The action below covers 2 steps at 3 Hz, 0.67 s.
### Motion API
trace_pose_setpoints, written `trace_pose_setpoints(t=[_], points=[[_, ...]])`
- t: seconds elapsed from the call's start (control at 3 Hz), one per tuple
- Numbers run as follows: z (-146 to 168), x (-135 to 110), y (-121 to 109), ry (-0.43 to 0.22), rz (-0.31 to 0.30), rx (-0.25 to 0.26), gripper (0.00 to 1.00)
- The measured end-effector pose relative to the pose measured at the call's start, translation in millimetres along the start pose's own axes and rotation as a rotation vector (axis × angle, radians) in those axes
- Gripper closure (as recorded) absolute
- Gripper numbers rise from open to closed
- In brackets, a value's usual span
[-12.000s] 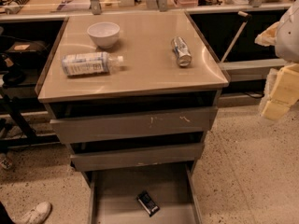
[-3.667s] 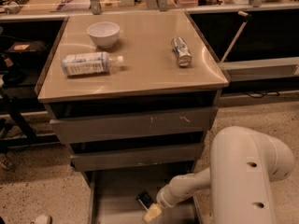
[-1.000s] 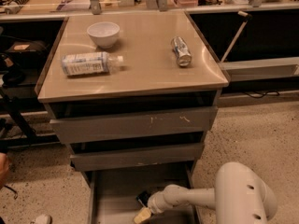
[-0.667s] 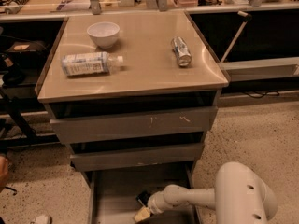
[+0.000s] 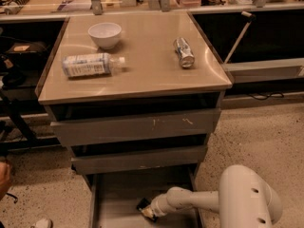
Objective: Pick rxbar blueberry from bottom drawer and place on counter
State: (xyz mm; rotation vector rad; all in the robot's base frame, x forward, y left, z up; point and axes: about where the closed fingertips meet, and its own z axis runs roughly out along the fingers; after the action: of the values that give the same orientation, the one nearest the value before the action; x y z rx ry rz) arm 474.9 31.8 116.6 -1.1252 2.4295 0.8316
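rxbar blueberry [image 5: 142,204] just beside hand [image 5: 147,213], in bottom drawer [image 5: 118,196]

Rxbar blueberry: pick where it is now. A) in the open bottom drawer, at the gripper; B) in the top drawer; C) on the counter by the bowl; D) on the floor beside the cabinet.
A: the rxbar blueberry is inside the bottom drawer with the gripper right at it; the counter carries only a bowl, bottle and can.

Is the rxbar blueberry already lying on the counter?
No, the rxbar blueberry lies in the bottom drawer with the hand right at it, not on the counter.
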Motion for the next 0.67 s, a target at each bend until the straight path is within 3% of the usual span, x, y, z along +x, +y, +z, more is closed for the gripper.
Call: trace_pose_setpoints(t=[0.33, 0.67], points=[[0.0, 0.0, 0.0, 0.0, 0.0, 0.0, 0.89], [0.1, 0.0, 0.1, 0.0, 0.0, 0.0, 1.0]])
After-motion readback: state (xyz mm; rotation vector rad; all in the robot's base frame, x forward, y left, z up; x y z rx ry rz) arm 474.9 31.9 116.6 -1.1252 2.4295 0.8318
